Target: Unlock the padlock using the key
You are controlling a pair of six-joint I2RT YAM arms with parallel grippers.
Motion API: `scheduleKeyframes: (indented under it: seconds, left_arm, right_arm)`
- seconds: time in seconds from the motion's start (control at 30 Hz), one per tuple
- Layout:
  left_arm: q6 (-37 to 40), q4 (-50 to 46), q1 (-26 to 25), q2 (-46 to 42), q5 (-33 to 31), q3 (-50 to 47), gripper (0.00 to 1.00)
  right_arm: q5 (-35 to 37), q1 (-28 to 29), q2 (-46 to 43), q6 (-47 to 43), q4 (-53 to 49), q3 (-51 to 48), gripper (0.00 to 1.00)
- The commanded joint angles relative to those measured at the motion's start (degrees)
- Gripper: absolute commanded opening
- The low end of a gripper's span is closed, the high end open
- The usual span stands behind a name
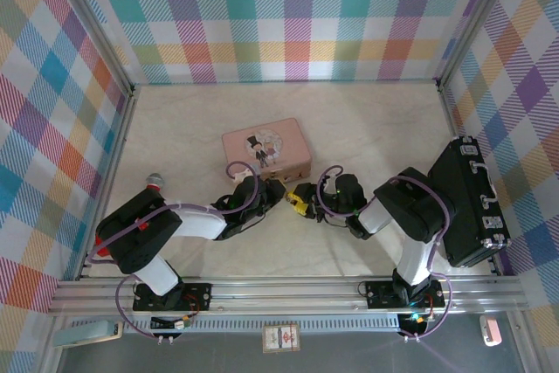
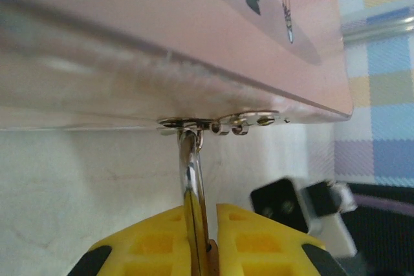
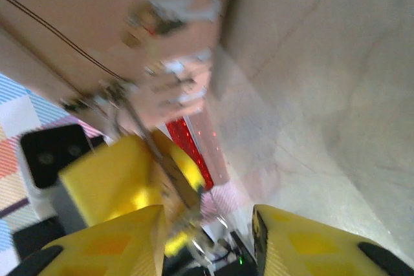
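Note:
The padlock (image 2: 191, 176) is a small brass body with a silver shackle that runs up through the metal hasp (image 2: 223, 121) on the pink case (image 1: 266, 148). My left gripper (image 2: 207, 218) is shut on the padlock's body, just in front of the case's near edge. My right gripper (image 3: 207, 244) faces it from the right, with its yellow fingers (image 3: 304, 244) standing apart. Between them the padlock (image 3: 171, 182) and the left fingers (image 3: 116, 172) are smeared by motion. The key is too blurred to make out. From above, both grippers (image 1: 293, 196) meet below the case.
A black hard case (image 1: 467, 203) stands at the right wall. A red stick with a grey head (image 1: 155, 182) lies at the left, beside the left arm. Plaid walls (image 1: 288, 15) close in the table on three sides.

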Motion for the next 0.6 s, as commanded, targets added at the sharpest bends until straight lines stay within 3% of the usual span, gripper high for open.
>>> scheduleKeyframes:
  seconds: [0.0,0.27,0.43,0.57]
  left_arm:
    - [0.90,1.49,-2.14,-2.64,4.37,2.06,0.00]
    - [1.14,-0.42,-1.94,-2.95,4.11,2.70,0.00]
    - [1.45,-2.65,-1.85,-4.04,3.51,2.61,0.00]
    - [2.08,-4.22,-1.76,-4.62,3.31,2.95,0.00]
  right_arm:
    - [3.47,-0.73,-3.84,-3.39,-1.48,-0.93,0.44]
    - [4.56,-0.73,-12.80,-15.11,-17.58,-2.39,0.52]
    - [6.69,-0.60,-22.27,-28.19,-33.31,-1.39,0.52]
    - [12.33,1.56,-32.16,-41.79,-45.43,0.18,0.52]
